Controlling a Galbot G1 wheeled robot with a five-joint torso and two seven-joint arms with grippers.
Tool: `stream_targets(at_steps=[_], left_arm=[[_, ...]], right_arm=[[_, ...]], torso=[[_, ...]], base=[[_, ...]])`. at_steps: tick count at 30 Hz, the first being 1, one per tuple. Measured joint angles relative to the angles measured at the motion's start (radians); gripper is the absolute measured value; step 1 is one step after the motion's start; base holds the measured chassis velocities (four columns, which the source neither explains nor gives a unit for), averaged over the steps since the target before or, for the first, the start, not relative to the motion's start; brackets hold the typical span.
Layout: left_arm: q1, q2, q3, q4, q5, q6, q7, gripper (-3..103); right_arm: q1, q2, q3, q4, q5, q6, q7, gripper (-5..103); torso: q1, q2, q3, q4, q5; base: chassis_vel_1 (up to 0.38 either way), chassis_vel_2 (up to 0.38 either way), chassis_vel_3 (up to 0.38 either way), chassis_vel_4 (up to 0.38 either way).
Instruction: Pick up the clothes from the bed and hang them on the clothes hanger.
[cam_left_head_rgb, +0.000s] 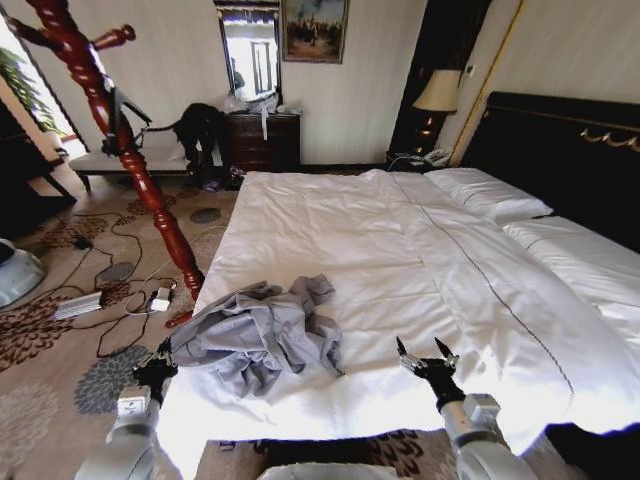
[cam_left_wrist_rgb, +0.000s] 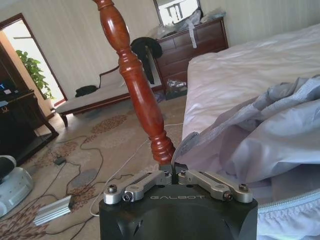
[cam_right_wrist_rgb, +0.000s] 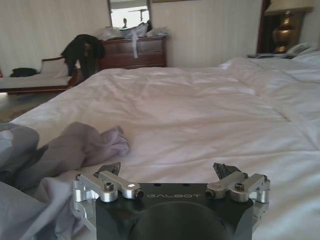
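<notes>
The clothes (cam_left_head_rgb: 262, 335) lie crumpled, grey-blue, on the white bed (cam_left_head_rgb: 400, 250) near its front left corner. My left gripper (cam_left_head_rgb: 157, 365) sits at the bed's left edge, at the garment's left tip. In the left wrist view its fingers (cam_left_wrist_rgb: 174, 167) are shut, pinching a strip of the clothes (cam_left_wrist_rgb: 270, 135). My right gripper (cam_left_head_rgb: 427, 355) hovers open over the bed's front edge, to the right of the clothes and apart from them. In the right wrist view it (cam_right_wrist_rgb: 167, 170) holds nothing, with the clothes (cam_right_wrist_rgb: 60, 150) off to one side. A thin black clothes hanger (cam_left_head_rgb: 128, 118) hangs on the wooden stand.
The reddish-brown coat stand (cam_left_head_rgb: 130, 160) rises from the carpet just left of the bed, close to my left arm. Cables and a power strip (cam_left_head_rgb: 80, 305) lie on the floor there. A dresser (cam_left_head_rgb: 262, 140), a bench and dark garments (cam_left_head_rgb: 200, 125) stand by the far wall.
</notes>
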Motion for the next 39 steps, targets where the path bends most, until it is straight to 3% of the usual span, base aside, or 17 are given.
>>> stream_targets(at_steps=[5, 11, 15, 21, 27, 29, 30, 31, 34, 39], left_arm=[[0.027, -0.009, -0.005, -0.042, 0.003, -0.007, 0.003, 0], [0.015, -0.007, 0.028, -0.046, 0.025, -0.003, -0.004, 0], [0.011, -0.002, 0.033, -0.036, 0.027, -0.002, -0.003, 0], [0.001, 0.001, 0.046, -0.028, 0.031, 0.006, -0.007, 0], [0.019, -0.006, 0.037, -0.028, 0.042, 0.006, -0.007, 0], [0.024, -0.011, 0.032, -0.028, 0.042, 0.005, -0.005, 0], [0.025, -0.013, 0.032, -0.027, 0.043, 0.003, -0.004, 0], [0.025, -0.013, 0.032, -0.027, 0.043, 0.003, -0.004, 0], [0.022, -0.016, 0.037, -0.018, 0.047, 0.001, -0.003, 0], [0.019, -0.019, 0.047, -0.012, 0.055, 0.001, -0.003, 0]], right_arm=[[0.219, -0.126, -0.118, -0.1, 0.112, -0.019, 0.004, 100], [0.377, -0.176, -0.233, -0.139, 0.179, -0.039, -0.034, 100], [0.433, -0.172, -0.309, -0.153, 0.184, -0.053, -0.045, 100], [0.577, -0.103, -0.479, -0.281, 0.022, -0.053, -0.068, 100], [0.638, -0.076, -0.508, -0.254, 0.034, -0.065, -0.053, 100], [0.638, -0.074, -0.489, -0.186, 0.111, -0.086, -0.021, 100], [0.625, -0.079, -0.483, -0.131, 0.194, -0.106, 0.0, 100], [0.625, -0.079, -0.483, -0.131, 0.194, -0.106, 0.0, 100], [0.564, -0.089, -0.513, -0.016, 0.361, -0.153, 0.014, 100], [0.521, -0.068, -0.616, 0.002, 0.393, -0.174, 0.003, 100]], torso=[[0.0, 0.0, 0.0, -0.0006, 0.0004], [0.0, 0.0, 0.0, -0.0011, -0.0002], [0.0, 0.0, 0.0, -0.0013, -0.0002], [0.0, 0.0, 0.0, -0.0008, -0.0001], [0.0, 0.0, 0.0, -0.0006, -0.0003], [0.0, 0.0, 0.0, -0.0008, -0.0003], [0.0, 0.0, 0.0, -0.0009, -0.0003], [0.0, 0.0, 0.0, -0.0009, -0.0003], [0.0, 0.0, 0.0, -0.0011, -0.0004], [0.0, 0.0, 0.0, -0.0012, -0.0001]], base=[[0.0, 0.0, 0.0, 0.0], [0.0, 0.0, 0.0, 0.0], [0.0, 0.0, 0.0, 0.0], [0.0, 0.0, 0.0, 0.0], [0.0, 0.0, 0.0, 0.0], [0.0, 0.0, 0.0, 0.0], [0.0, 0.0, 0.0, 0.0], [0.0, 0.0, 0.0, 0.0], [0.0, 0.0, 0.0, 0.0], [0.0, 0.0, 0.0, 0.0]])
